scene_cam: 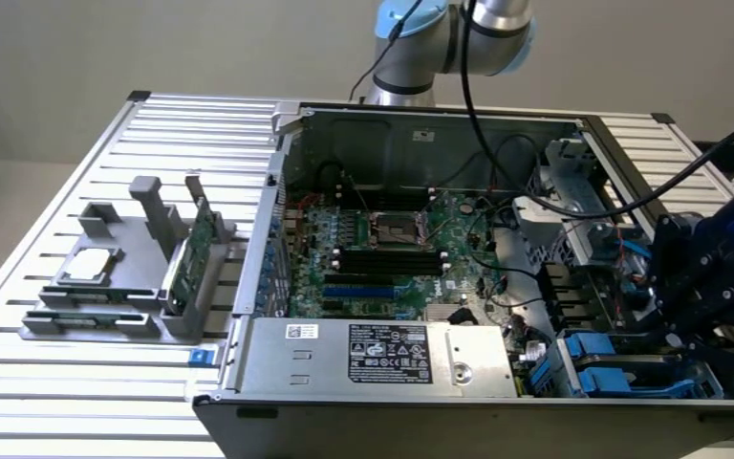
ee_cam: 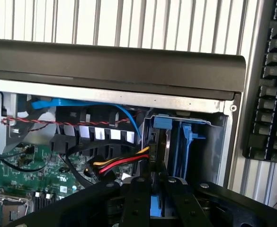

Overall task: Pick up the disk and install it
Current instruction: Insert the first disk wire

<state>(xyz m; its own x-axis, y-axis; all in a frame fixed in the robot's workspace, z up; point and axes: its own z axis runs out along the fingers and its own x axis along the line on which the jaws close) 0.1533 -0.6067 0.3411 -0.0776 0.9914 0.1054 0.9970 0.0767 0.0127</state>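
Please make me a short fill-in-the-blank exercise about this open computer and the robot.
1. The pincer is at the exterior view's ___ end of the computer case.
2. The drive bay rails are ___.
3. The grey holder carries a ___ circuit card.
Missing words: right; blue; green.

An open computer case [scene_cam: 469,239] sits on a slatted metal table [scene_cam: 61,249], its green motherboard [scene_cam: 393,249] exposed, with a silver power supply [scene_cam: 380,356] at lower centre of the exterior view. At left, a grey holder [scene_cam: 125,287] carries a small square chip [scene_cam: 91,268] and an upright green card [scene_cam: 186,260]. A black keyboard [ee_cam: 273,85] lies at the wrist view's right edge.
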